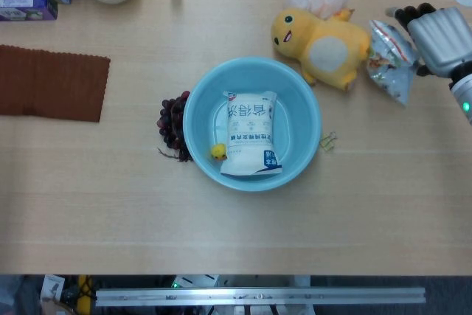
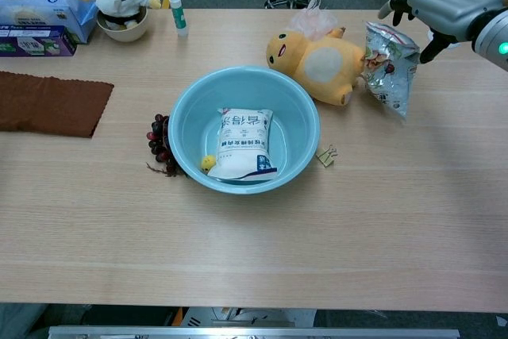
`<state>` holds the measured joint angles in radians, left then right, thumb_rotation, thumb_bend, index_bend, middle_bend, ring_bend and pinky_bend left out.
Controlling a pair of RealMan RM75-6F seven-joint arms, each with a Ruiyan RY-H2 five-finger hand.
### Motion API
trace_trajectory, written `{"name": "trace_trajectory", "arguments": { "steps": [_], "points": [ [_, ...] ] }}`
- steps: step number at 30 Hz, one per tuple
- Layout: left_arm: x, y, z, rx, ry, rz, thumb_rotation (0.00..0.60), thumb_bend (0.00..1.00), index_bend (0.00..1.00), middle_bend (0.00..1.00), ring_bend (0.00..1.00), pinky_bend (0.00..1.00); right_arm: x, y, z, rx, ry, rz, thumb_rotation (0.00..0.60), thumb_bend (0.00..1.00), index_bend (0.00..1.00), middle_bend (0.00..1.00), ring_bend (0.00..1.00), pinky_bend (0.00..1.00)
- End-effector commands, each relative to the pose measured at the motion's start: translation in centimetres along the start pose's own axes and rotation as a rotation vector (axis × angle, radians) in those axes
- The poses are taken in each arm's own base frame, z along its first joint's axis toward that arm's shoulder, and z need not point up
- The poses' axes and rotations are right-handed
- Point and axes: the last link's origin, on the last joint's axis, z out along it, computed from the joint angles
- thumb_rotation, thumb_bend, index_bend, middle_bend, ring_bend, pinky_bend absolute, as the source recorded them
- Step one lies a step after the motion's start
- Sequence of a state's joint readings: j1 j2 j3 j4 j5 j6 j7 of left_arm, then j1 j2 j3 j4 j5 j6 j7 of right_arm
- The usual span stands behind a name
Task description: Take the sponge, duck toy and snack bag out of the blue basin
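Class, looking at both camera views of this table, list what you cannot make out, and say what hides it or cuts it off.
- Small yellow item in the blue basin: beside the white packet, both views; duck or sponge unclear.
- Right hand: cut by the right edge, head view; grip on the snack bag unclear.
- Left hand: in neither view.

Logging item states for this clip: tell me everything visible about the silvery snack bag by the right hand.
The snack bag is a crinkled clear-and-silver foil pouch with a red strip near its top and mixed contents showing through. It stands tilted on the table, outside the blue basin, just right of the yellow plush duck. The right hand is at its top edge.
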<state>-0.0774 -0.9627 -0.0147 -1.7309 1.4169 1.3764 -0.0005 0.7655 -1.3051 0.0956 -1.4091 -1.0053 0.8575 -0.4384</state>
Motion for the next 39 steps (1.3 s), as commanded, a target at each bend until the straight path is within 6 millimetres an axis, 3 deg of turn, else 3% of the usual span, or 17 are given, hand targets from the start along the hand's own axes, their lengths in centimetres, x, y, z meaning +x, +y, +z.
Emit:
{"name": "trace_trajectory", "arguments": {
  "steps": [1,14,20,30,39],
  "points": [
    [0.0,0.0,0.0,-0.002,0.002,0.000,0.600,0.23,0.00,0.06,0.01,0.08,-0.1,-0.1,-0.2,0.003,-0.001,0.003,0.600,0.27,0.11,0.24,0.22,0.48],
    [0.4,0.1,0.0,-0.004,0.018,-0.003,0.600,0.23,0.00,0.06,0.01,0.08,2.3,-1.3,-2.8,0.105,0.112,0.144,0.600,0.26,0.11,0.22,0.21,0.46],
    [0.5,-0.1,0.2,-0.002,0.018,-0.002,0.600,0.23,0.00,0.06,0.01,0.08,2.5,1.0,-5.5,0.040,0.163,0.163,0.600,0.26,0.11,0.22,0.21,0.46],
    [0.1,0.4,0.8,-0.030,0.030,-0.010,0.600,0.23,0.00,0.06,0.01,0.08,1.1,5.8,-12.3,-0.174,0.214,0.138,0.600,0.26,0.11,0.25,0.21,0.46],
    [0.0,1.4,0.7,-0.057,0.062,-0.013,0.600,0.23,0.00,0.07,0.01,0.08,0.8,7.1,-17.7,-0.264,0.276,0.149,0.600,0.26,0.11,0.26,0.21,0.46]
  ]
}}
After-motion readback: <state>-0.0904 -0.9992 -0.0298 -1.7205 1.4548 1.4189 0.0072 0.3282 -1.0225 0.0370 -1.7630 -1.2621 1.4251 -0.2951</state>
